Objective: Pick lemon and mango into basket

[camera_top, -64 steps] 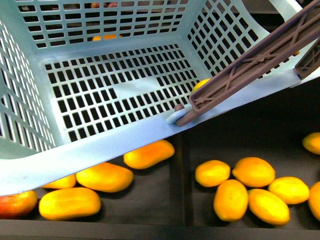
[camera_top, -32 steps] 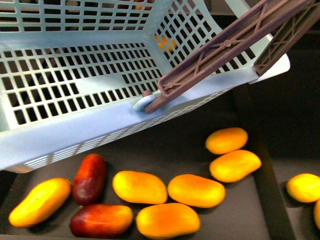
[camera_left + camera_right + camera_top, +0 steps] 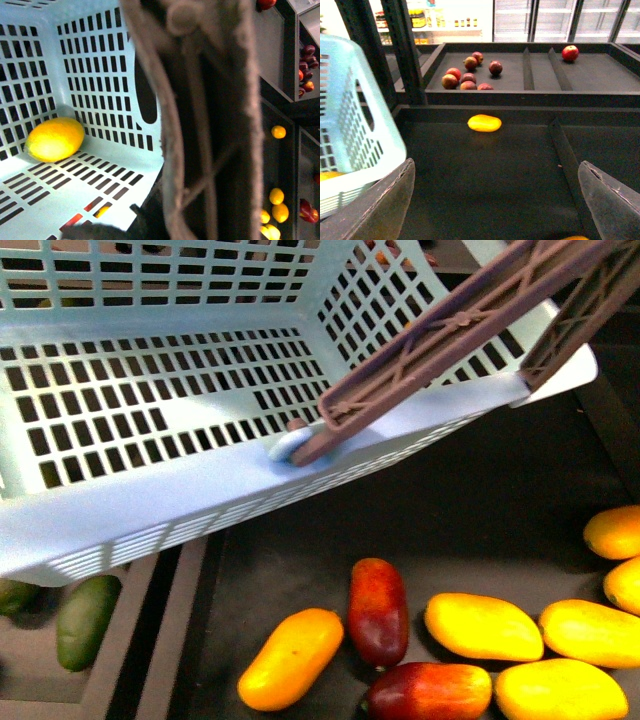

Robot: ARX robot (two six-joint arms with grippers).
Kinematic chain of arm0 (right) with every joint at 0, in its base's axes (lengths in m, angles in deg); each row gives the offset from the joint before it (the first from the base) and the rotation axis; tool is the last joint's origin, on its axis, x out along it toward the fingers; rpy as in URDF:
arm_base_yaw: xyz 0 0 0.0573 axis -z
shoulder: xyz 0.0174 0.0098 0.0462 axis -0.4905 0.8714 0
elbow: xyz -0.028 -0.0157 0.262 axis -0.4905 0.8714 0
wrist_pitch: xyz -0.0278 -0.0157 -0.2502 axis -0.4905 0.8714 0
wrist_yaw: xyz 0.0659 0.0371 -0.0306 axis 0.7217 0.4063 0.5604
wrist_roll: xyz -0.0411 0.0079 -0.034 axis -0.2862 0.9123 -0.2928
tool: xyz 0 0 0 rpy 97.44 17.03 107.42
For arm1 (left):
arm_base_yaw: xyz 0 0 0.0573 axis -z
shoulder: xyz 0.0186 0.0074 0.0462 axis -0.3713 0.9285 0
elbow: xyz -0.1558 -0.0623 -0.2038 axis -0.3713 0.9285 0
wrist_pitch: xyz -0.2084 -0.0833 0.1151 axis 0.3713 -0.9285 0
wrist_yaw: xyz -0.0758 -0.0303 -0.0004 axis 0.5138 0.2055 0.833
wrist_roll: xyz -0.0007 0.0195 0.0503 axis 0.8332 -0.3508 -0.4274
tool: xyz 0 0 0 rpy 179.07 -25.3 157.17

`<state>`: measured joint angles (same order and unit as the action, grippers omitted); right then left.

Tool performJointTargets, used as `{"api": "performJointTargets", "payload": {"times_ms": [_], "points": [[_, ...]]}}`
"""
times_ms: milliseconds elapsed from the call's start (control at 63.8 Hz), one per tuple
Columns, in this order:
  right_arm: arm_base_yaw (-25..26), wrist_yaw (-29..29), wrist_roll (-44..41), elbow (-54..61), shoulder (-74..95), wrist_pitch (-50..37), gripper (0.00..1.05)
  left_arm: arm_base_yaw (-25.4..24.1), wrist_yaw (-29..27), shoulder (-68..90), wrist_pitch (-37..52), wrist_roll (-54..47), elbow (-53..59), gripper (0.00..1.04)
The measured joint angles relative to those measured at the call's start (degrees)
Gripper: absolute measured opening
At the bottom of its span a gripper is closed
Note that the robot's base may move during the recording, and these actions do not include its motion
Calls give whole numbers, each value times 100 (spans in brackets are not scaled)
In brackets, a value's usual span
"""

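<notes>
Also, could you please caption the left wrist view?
Lemon lying in a corner of the teal basket, brown handle looming close.

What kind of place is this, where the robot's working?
Most likely a grocery store's produce section: loose mangoes lie in dark display bins, a teal shopping basket is above them, and glass-door fridges stand at the back.

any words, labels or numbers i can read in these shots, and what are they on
No text can be read in any view.
Bottles on the lit shelf in the right wrist view: labels too small and blurred to read.
Basket and its brown handle: no print or sticker shows.
Lemon in the basket: no sticker shows.
</notes>
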<state>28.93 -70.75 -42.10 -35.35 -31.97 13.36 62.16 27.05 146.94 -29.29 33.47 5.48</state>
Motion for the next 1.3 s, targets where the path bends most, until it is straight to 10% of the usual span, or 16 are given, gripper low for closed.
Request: {"api": "performJointTargets", "payload": {"times_ms": [110, 235, 846, 1301], "points": [[-153, -1217, 1362, -1001, 92, 2841, 96, 15, 44, 0, 0, -55, 0, 5], [-17, -1307, 2400, -1427, 520, 4347, 96, 76, 192, 0, 0, 0, 0, 5], [461, -988, 3676, -3268, 6039, 3711, 96, 105, 149, 0, 0, 22, 0, 5], [715, -931, 4317, -3322, 6817, 3370, 96, 111, 212, 0, 0, 42, 0, 5]]}}
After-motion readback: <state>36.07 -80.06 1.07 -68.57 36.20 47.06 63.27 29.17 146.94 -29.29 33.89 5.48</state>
